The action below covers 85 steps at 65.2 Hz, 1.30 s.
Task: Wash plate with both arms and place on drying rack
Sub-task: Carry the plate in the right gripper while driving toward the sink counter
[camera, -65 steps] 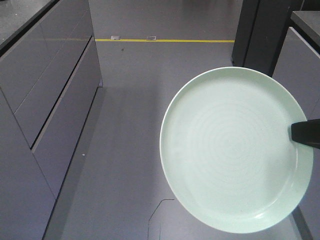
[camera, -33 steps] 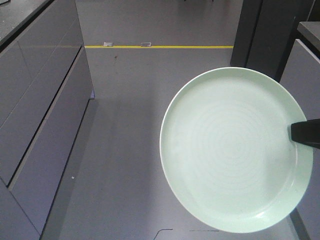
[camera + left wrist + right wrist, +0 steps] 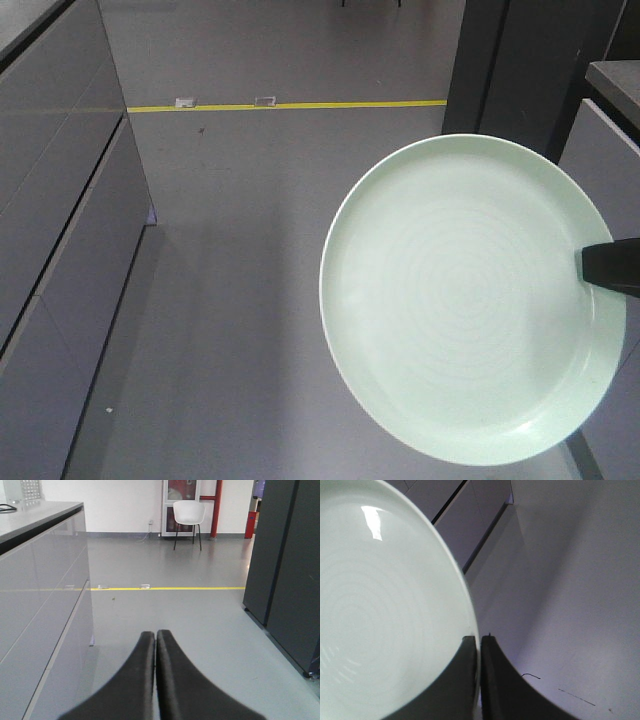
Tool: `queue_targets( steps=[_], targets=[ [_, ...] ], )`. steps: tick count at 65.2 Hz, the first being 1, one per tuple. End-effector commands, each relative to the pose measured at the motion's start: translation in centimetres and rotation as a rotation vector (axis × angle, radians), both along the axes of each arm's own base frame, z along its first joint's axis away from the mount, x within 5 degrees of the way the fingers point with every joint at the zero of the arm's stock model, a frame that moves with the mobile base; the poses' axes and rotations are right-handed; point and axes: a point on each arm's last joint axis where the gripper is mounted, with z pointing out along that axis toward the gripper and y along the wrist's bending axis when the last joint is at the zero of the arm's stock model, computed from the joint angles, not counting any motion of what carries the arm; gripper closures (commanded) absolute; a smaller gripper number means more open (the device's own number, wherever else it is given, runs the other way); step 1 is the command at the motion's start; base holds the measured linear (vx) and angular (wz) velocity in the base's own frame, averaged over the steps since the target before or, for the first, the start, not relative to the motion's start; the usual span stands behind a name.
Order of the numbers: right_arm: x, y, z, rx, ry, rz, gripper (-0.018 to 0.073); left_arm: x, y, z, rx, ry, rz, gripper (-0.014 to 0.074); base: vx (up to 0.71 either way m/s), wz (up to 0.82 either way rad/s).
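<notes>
Far left: grey drawer fronts (image 3: 50, 230) run along the aisle, with bare grey floor (image 3: 230, 300) beside them. No sink and no drying rack show in any view.

Left gripper (image 3: 156, 635): jaws pressed together, nothing between them. It points down the aisle toward the yellow floor line (image 3: 170, 588), with a white chair (image 3: 189, 512) at the far wall.

Centre-right: the plate (image 3: 470, 300), pale mint and glossy, is held in the air above the floor and tilted so its face shows to the front camera. It touches nothing but the gripper.

Right gripper (image 3: 479, 640): jaws pinching the plate's rim at its right edge. Only one dark finger (image 3: 610, 268) shows from the front. The grip is thin, right at the edge.

Far right: a tall dark cabinet (image 3: 285, 570).

Step, as I judge it: the plate is in transit, carried one-handed on the mobile base. I cannot tell whether it has been washed.

Next move calls for getting a sink or rack into view, keeping the rim pinch firm and avoiding jerks, since an edge grip can slip or let the plate pivot. The left arm is free to support the opposite rim or scrub.
</notes>
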Motion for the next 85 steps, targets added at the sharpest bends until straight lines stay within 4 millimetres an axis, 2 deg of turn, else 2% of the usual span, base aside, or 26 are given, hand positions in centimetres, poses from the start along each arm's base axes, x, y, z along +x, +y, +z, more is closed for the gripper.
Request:
queue_targets(
  steps=[1,85],
  targets=[
    [0.00,0.12,1.26,0.043,-0.072,-0.017,0.0566,0.00,-0.02,-0.09,-0.012,-0.059,-0.005,0.0603,0.29,-0.12],
    [0.00,0.12,1.26,0.044,-0.071,-0.018,0.0566,0.00,-0.02,-0.09,-0.012,-0.059,-0.005,0.0603,0.20,-0.23]
  ],
)
